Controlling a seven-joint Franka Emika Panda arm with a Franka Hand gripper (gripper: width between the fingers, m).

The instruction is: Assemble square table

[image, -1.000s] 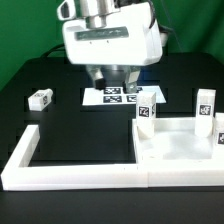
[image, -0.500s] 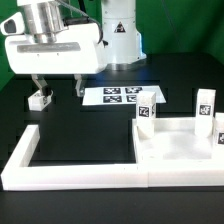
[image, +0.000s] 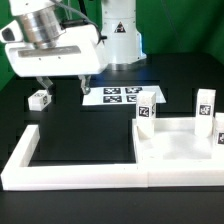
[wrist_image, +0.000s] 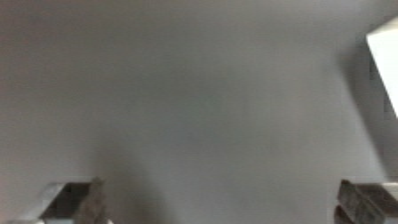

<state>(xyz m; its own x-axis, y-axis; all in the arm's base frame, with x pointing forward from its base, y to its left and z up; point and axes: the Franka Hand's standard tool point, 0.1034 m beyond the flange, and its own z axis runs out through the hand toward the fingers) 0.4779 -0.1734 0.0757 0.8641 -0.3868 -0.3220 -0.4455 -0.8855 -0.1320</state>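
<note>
Gripper (image: 62,87): two dark fingers spread wide apart, nothing between them; the wrist view confirms an empty gap over blurred grey surface, fingertips (wrist_image: 71,200) at the frame edge.

Just off the finger nearer the exterior view's left, at about 8 o'clock from the gripper, lies a short white plastic leg with a black-and-white tag (image: 40,98) on the black table (image: 80,135). At 3 o'clock sits the flat white marker board (image: 118,96).

Further out, at roughly 4 o'clock, the white plastic square tabletop slab with raised rim (image: 180,150) rests against the long white L-shaped border wall (image: 70,176), with three tagged white legs standing upright at its corners (image: 146,113) (image: 206,112).

Judgement: the step in hand is fetching the loose leg. The next move calls for shifting toward 8 o'clock to straddle it, descending, then closing.

Against the frame half a second earlier, the gripper has tilted slightly and edged toward the marker board; a second ago it hung over that board.
</note>
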